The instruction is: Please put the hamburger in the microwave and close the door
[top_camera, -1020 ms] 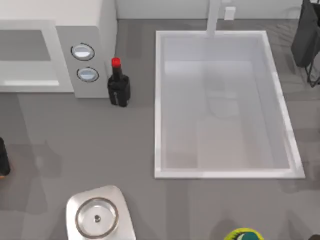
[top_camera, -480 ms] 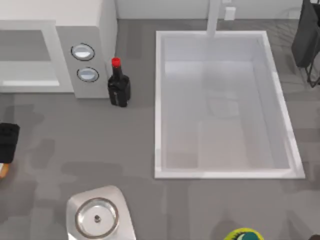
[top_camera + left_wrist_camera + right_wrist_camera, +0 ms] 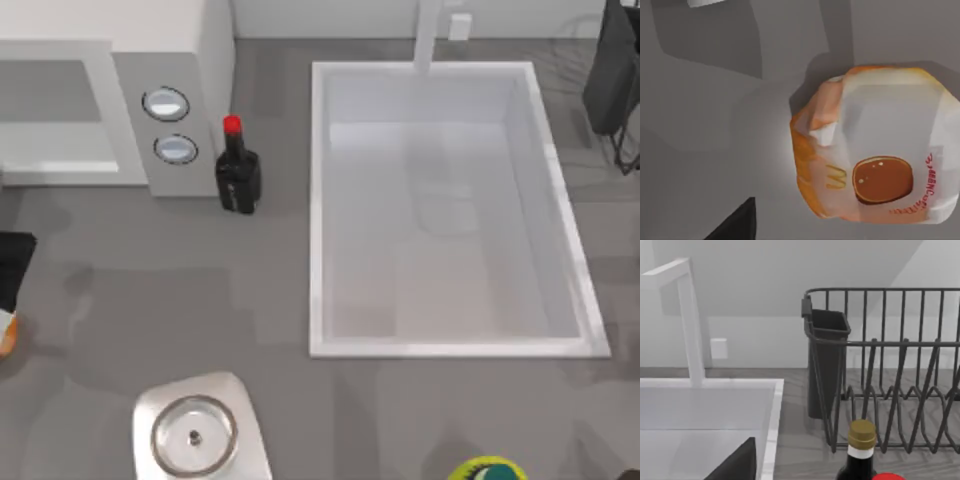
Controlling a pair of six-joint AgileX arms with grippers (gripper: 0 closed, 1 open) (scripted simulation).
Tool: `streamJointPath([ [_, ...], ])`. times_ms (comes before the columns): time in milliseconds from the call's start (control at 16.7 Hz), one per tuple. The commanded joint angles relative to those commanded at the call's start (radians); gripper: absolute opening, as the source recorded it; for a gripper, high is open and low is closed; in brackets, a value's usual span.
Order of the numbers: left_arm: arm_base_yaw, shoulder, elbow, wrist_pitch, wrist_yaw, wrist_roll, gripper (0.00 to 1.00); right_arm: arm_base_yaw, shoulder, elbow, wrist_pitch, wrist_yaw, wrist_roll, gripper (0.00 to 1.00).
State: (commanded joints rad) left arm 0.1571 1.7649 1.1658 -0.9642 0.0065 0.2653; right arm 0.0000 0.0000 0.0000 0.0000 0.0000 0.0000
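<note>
While the worktop is otherwise as it was half a second ago, the left arm has pulled back toward the table's left edge.

Landmark: large white box-shaped microwave (image 3: 110, 60) with two round silver-rimmed dials, at the table's far left corner.

Change: black left gripper (image 3: 10, 262) now sits slightly farther back and closer to the left edge, in front of the microwave, than half a second ago.

Hamburger: small round orange-brown hamburger (image 3: 875, 147) in a pale printed wrapper; in the top view it is an orange sliver (image 3: 5, 335) at the left edge, in front of the microwave, just beside the left gripper.

Left claw: cannot tell whether it is released or clenched.

Door: white-framed door (image 3: 50, 115) with a grey window, on the microwave's front.

Open room: bare grey worktop (image 3: 200, 270) stretches in front of the microwave.

Edges: red-capped black bottle (image 3: 238, 170) stands just right of the microwave's dials; white rectangular sink (image 3: 445, 210) lies further right; round steel lidded pot (image 3: 195, 435) sits near the front edge.

Right arm: parked at the far right, by a dark wire dish rack (image 3: 890, 370); its claw state cannot be told.
</note>
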Motion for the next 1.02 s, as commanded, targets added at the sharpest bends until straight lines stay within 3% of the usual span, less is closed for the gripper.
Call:
streamJointPath([
  [420, -0.002, 0.01, -0.009, 0.015, 0.0, -0.001, 1.0, 0.0, 0.0, 0.0, 0.0, 0.0, 0.0, 1.0],
  [840, 0.001, 0.137, -0.137, 0.281, 0.0, 0.003, 1.0, 0.0, 0.0, 0.0, 0.0, 0.0, 0.0, 1.0],
  [1020, 0.001, 0.16, -0.152, 0.31, 0.0, 0.004, 1.0, 0.0, 0.0, 0.0, 0.0, 0.0, 0.0, 1.0],
])
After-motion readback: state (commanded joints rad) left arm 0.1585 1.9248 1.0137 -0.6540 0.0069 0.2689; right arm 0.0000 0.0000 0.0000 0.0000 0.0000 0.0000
